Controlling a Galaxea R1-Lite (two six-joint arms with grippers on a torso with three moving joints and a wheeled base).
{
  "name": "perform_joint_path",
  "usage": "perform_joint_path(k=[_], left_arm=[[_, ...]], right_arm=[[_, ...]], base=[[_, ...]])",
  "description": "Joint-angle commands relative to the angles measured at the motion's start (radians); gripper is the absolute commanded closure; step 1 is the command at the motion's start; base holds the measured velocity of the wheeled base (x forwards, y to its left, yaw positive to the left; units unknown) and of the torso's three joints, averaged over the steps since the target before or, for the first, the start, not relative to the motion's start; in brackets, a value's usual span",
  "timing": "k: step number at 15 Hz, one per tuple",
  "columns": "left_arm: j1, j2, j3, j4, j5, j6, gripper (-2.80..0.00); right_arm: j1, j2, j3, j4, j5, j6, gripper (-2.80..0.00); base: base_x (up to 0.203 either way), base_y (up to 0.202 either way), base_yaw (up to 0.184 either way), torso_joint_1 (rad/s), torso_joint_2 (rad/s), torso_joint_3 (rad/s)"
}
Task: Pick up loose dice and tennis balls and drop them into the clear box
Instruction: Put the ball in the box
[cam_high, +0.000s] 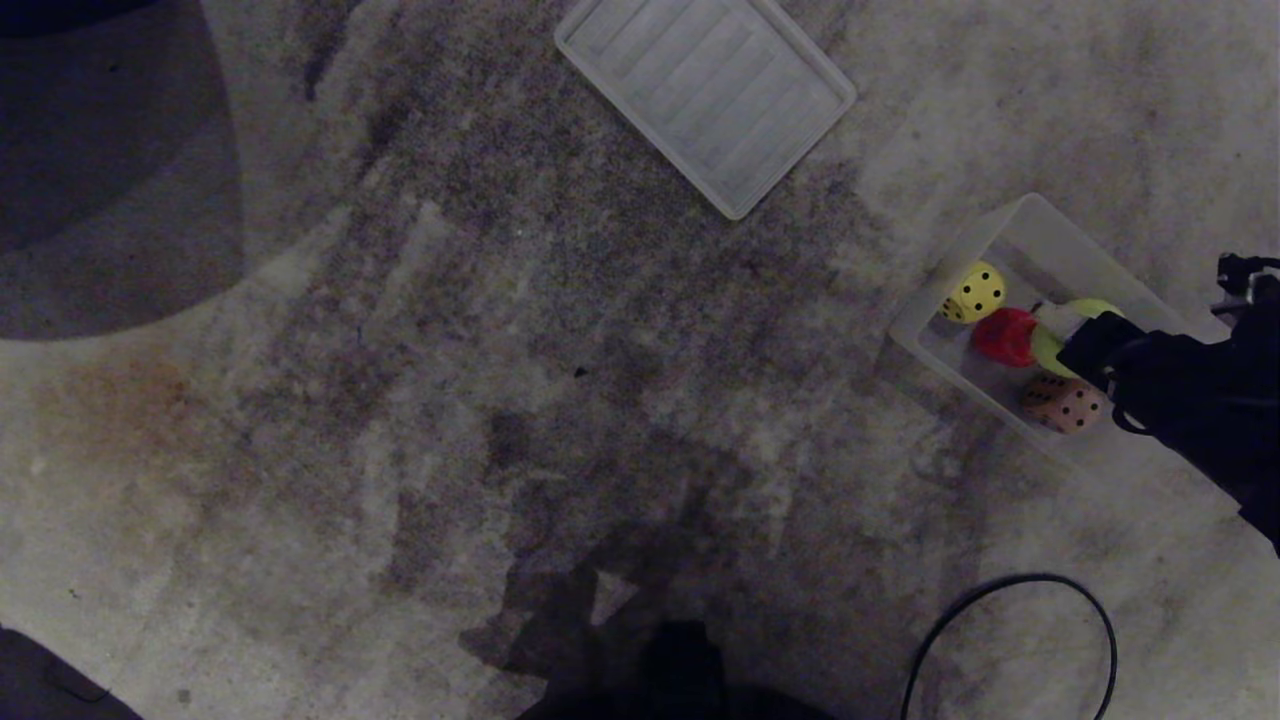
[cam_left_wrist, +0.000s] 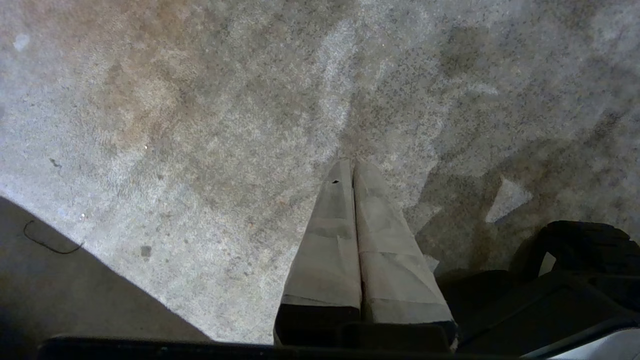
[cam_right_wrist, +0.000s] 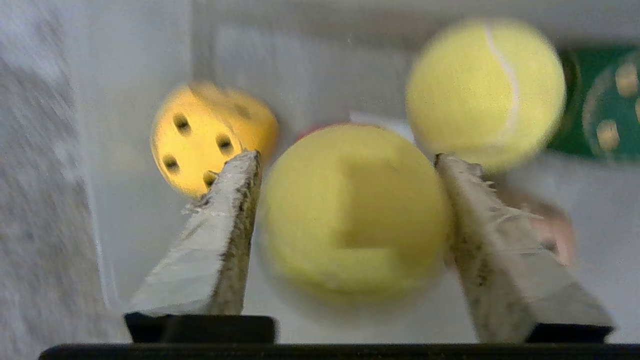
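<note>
While poised over the clear box, right gripper: fingers spread a ball's width, tennis ball between them; gripped or freed, cannot tell.
Inside the box: second tennis ball, yellow die, red die, pinkish-brown die, dark green die.
Well apart from the box: ribbed panel, flat on carpet.
Away from the box: left gripper, fingers pressed together, empty, above carpet.

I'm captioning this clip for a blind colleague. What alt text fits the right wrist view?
A tennis ball sits between the right gripper's two spread fingers, over the clear box. Beyond it lie a yellow die, a second tennis ball and a dark green die.
</note>
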Motion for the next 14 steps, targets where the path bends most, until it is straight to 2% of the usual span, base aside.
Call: perform_joint_path(k=[1,5,10,14], left_arm=[[-0.001,0.001,0.002,0.0,0.001,-0.001,0.0],[0.001,0.001,0.002,0.0,0.001,-0.001,0.0],[0.0,0.001,0.002,0.0,0.001,-0.001,0.0],[0.001,0.001,0.002,0.0,0.001,-0.001,0.0]], right_arm=[[0.0,0.035,-0.004,-0.057,-0.005,-0.013,-2.8],[-0.006,0.038,0.002,-0.131,-0.012,-0.087,-2.8],[-0.051,-0.011,-0.043,-0.13,-0.009,-0.097,-2.8],[-0.046,-0.127,0.019,-0.118,0.007,-0.093,-2.8]], base=[[0.0,0.0,0.0,0.0,0.0,0.0],[0.0,0.0,0.0,0.0,0.0,0.0],[0.0,0.0,0.0,0.0,0.0,0.0],[0.0,0.0,0.0,0.0,0.0,0.0]])
